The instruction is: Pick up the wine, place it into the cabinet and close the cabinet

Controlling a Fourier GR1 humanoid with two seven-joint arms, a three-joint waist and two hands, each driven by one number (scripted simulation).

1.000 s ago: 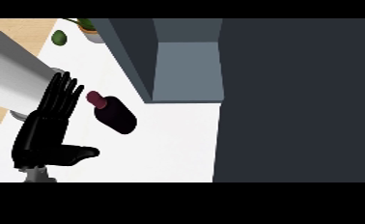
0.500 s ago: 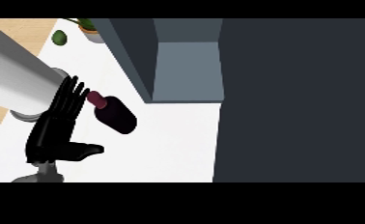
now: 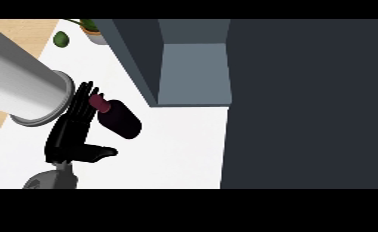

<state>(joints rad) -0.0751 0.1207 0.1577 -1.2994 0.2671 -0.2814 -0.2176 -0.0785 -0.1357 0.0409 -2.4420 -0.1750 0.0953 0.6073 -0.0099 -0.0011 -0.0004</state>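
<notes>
Edging the left robot hand [image 3: 70,135] up against the wine [image 3: 122,121], lying left of the cabinet [image 3: 193,73]; keeping fingers straight, gripping nothing yet; nearing the grasp, lifting still pending.

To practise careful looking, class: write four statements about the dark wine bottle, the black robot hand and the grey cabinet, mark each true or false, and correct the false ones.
1. The dark wine bottle with its maroon neck rests on the white counter, outside the cabinet. True.
2. The grey box-shaped cabinet is closed. False: it is open and its inside shows.
3. The black left hand has straight fingers beside the bottle's neck. True.
4. The right hand holds the bottle. False: no right hand is in view.
</notes>
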